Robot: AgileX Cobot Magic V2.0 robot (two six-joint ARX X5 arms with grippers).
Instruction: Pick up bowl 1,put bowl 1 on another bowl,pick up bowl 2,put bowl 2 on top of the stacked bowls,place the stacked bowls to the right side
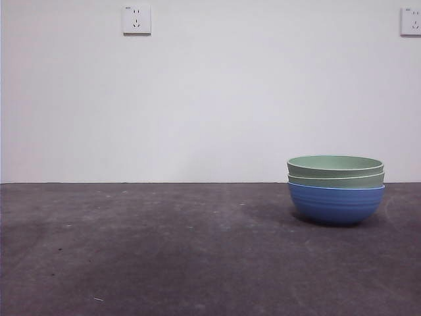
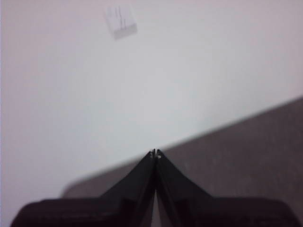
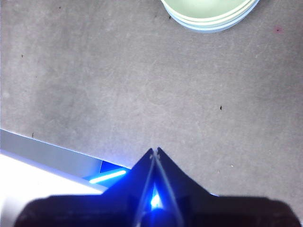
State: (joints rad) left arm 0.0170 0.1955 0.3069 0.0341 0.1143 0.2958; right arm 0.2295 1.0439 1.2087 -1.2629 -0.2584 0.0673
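The stacked bowls (image 1: pixel 335 189) stand on the dark table at the right: the blue bowl (image 1: pixel 335 203) lowest, two pale green bowls (image 1: pixel 335 169) nested above it. From above, the right wrist view shows part of the stack's rim (image 3: pixel 208 14); my right gripper (image 3: pixel 155 151) is shut, empty and well apart from it. My left gripper (image 2: pixel 155 153) is shut too, holding nothing, raised and facing the white wall. Neither arm shows in the front view.
The dark grey table (image 1: pixel 164 250) stretches to the left of the stack. Its edge with a blue-lit strip (image 3: pixel 106 177) lies near the right gripper. Wall sockets (image 1: pixel 136 20) sit high on the white wall.
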